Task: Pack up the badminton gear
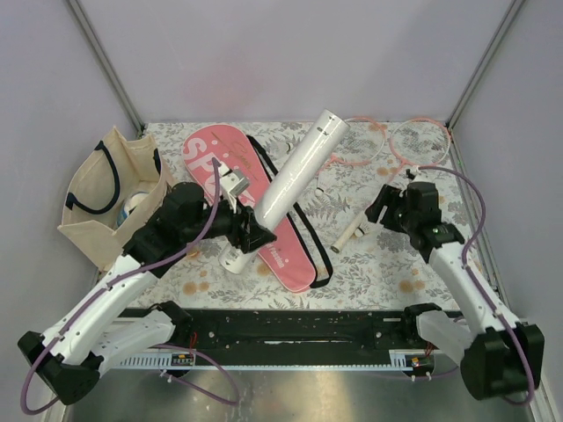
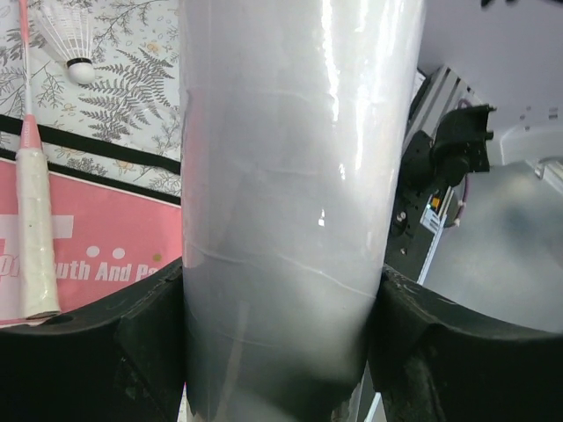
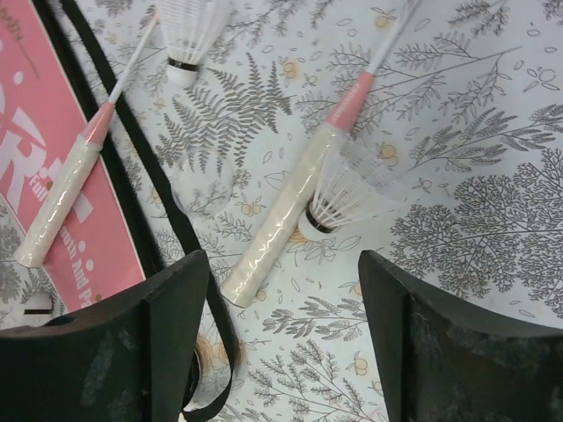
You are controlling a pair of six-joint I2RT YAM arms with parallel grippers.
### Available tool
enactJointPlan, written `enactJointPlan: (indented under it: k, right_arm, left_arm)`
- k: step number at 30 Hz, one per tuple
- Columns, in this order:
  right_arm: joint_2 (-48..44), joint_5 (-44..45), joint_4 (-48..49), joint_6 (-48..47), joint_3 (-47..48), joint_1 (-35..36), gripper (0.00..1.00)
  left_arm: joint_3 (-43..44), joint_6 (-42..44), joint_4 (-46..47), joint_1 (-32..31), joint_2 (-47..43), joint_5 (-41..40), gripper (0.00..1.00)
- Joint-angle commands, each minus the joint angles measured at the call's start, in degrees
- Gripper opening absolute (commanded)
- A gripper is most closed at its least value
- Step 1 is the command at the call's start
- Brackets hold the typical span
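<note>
My left gripper (image 1: 259, 230) is shut on the long white tube (image 1: 295, 171), holding it tilted above the pink "SPORT" cover (image 1: 204, 151). In the left wrist view the tube (image 2: 290, 176) fills the gap between both fingers (image 2: 97, 352). Two pink-framed rackets (image 1: 420, 141) lie at the back right. One white handle (image 3: 280, 221) lies on the table just ahead of my open right gripper (image 3: 283, 274), with a shuttlecock (image 3: 345, 198) against it. The other handle (image 3: 63, 207) rests on the cover (image 3: 26, 149). The cover's black strap (image 3: 149, 176) runs past the right gripper's left finger.
A beige tote bag (image 1: 106, 198) with navy handles stands open at the left, close to my left arm. Another shuttlecock (image 3: 189, 35) lies further back on the floral cloth. Grey walls close in the table on three sides.
</note>
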Motion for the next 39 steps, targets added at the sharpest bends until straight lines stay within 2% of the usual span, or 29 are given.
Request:
enactJointPlan:
  k: [1, 6, 12, 17, 29, 31, 32, 34, 39]
  right_arm:
    - [9.2, -13.6, -4.0, -5.2, 8.3, -8.2, 0.75]
    - [20.8, -23.8, -4.3, -6.3, 12.6, -16.3, 0.73]
    - [33.8, -29.6, -8.0, -10.0, 19.1, -17.7, 0.73]
    - [36.8, -31.1, -7.3, -11.5, 19.2, -17.7, 0.72]
    - [39.9, -30.4, -8.7, -13.0, 19.7, -18.0, 0.54]
    - [40.3, -30.0, -8.9, -13.5, 19.8, -18.1, 0.55]
    - [40.7, -29.9, -8.9, -13.6, 20.0, -18.2, 0.61]
    - [41.4, -30.2, -9.4, -14.0, 20.7, -18.2, 0.63]
    - [41.8, -33.2, -9.4, -14.3, 20.8, -18.3, 0.51]
  left_arm:
    - [1.4, 5.7, -0.4, 0.1, -4.7, 3.5, 0.46]
    - [-2.7, 5.8, 2.7, 0.2, -8.1, 8.1, 0.46]
    - [-5.1, 4.3, 5.3, 0.2, -8.5, 12.5, 0.46]
    - [-5.2, 4.2, 4.1, 0.1, -8.0, 13.5, 0.46]
    - [-6.3, 4.0, 3.6, 0.2, -6.8, 16.9, 0.46]
    - [-6.6, 3.8, 3.5, 0.1, -6.8, 17.4, 0.46]
    - [-6.8, 3.9, 3.3, 0.2, -6.8, 17.6, 0.46]
    - [-7.0, 3.9, 3.1, 0.1, -6.8, 17.7, 0.46]
    - [-7.1, 3.9, 3.1, 0.1, -6.8, 17.9, 0.46]
